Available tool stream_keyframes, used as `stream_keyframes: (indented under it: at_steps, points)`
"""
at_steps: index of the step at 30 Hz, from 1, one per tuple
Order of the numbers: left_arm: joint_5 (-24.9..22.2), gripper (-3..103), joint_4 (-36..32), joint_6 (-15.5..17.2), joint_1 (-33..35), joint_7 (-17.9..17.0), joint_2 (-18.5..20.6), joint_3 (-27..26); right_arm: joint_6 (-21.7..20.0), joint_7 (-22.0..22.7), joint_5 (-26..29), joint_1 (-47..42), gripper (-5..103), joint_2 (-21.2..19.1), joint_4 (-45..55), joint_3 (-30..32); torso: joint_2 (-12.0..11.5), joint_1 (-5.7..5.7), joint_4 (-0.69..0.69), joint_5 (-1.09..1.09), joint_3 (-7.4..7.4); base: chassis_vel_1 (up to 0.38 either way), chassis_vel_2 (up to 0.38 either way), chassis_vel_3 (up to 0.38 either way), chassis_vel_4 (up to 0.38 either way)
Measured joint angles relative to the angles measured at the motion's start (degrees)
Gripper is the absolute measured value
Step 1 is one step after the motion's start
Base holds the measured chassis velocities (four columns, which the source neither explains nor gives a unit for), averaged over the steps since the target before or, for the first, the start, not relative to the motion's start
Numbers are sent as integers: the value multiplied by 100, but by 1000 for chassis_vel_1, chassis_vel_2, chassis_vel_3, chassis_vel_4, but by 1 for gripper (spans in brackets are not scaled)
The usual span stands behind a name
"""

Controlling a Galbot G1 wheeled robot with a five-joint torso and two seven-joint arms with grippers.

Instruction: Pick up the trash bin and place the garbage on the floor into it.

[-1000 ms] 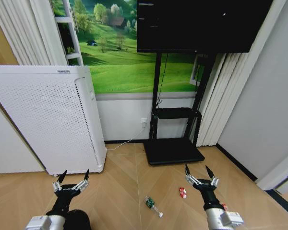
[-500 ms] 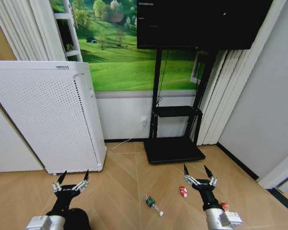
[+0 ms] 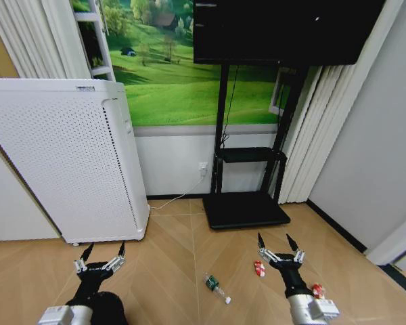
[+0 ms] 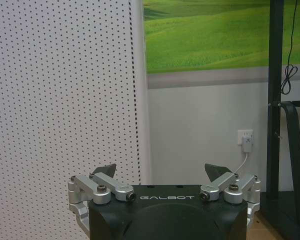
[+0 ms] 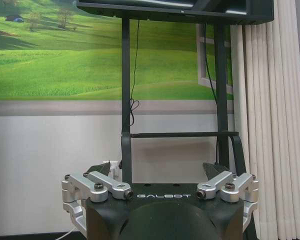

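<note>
Bottle (image 3: 216, 288): lies on the floor (image 3: 169, 257), between the two grippers.
Red can (image 3: 258, 269): on the floor just left of the right gripper (image 3: 279, 245).
Second red can (image 3: 317, 290): beside the right arm.
Right gripper: wide open, holds nothing.
Left gripper (image 3: 101, 254): wide open, empty, in front of the white appliance (image 3: 61, 162).
Bin (image 3: 108, 308): dark shape under the left arm; its inside is hidden.

We hold both arms low and forward, wrists level. Our left gripper (image 3: 101, 252) has its jaws spread wide, tips pointing up and ahead. Our right gripper (image 3: 273, 242) mirrors it, jaws equally parted and holding nothing.
</note>
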Motion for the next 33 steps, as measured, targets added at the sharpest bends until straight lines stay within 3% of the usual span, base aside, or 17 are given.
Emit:
stream_keyframes:
  at_steps: [5,8,9,10,11,12,14,18,20,21,22,27,33]
  points:
    - [-41,97,-1,-114,15,-152,18,-33,0,12,1,6,100,7,-9,-5,-120,-11,-1,0,-90,0,0,0,0]
    - [15,100,-78,-81,93,-585,103,-186,-1,65,25,33,100,-18,-10,4,-151,-12,-1,-1,-116,0,0,0,0]
    - [15,100,-78,-81,93,-585,103,-186,-1,65,25,33,100,-18,-10,4,-151,-12,-1,-1,-116,0,0,0,0]
    - [-207,100,-258,297,202,-1088,158,-385,-4,108,69,38,100,-44,-13,24,-154,-11,0,0,-119,0,0,0,0]
    - [-723,100,-360,602,284,-1459,201,-670,-5,137,113,39,100,-67,-25,41,-154,-12,0,1,-120,0,0,0,0]
    - [-723,100,-360,602,284,-1459,201,-670,-5,137,113,39,100,-67,-25,41,-154,-12,0,1,-120,0,0,0,0]
    - [-1529,100,-398,1015,375,-1850,286,-1278,-9,192,173,69,100,-91,-74,53,-152,-12,0,-1,-119,0,0,0,0]
    - [-1937,100,-372,1242,489,-1901,351,-1881,-37,219,220,110,100,-101,-89,46,-144,-12,-1,0,-114,0,0,0,0]
    - [-2651,101,-172,1340,742,-1873,383,-2270,-42,232,241,131,100,-103,-116,42,-138,-12,1,-1,-109,0,0,0,0]
    - [-2651,101,-172,1340,742,-1873,383,-2270,-42,232,241,131,100,-103,-116,42,-138,-12,1,-1,-109,0,0,0,0]
    - [-3000,98,55,1362,936,-1844,426,-2424,-29,234,241,136,100,-103,-164,43,-132,-13,1,-1,-105,0,0,0,0]
    - [-3274,97,674,1330,1277,-1695,550,-2452,-11,284,249,177,100,-99,-258,41,-121,-13,1,0,-98,0,0,0,0]
    - [-3150,97,1299,1450,1151,-1700,610,-2118,-13,289,234,235,100,-58,-346,-19,-112,-13,-1,-1,-90,0,0,0,0]
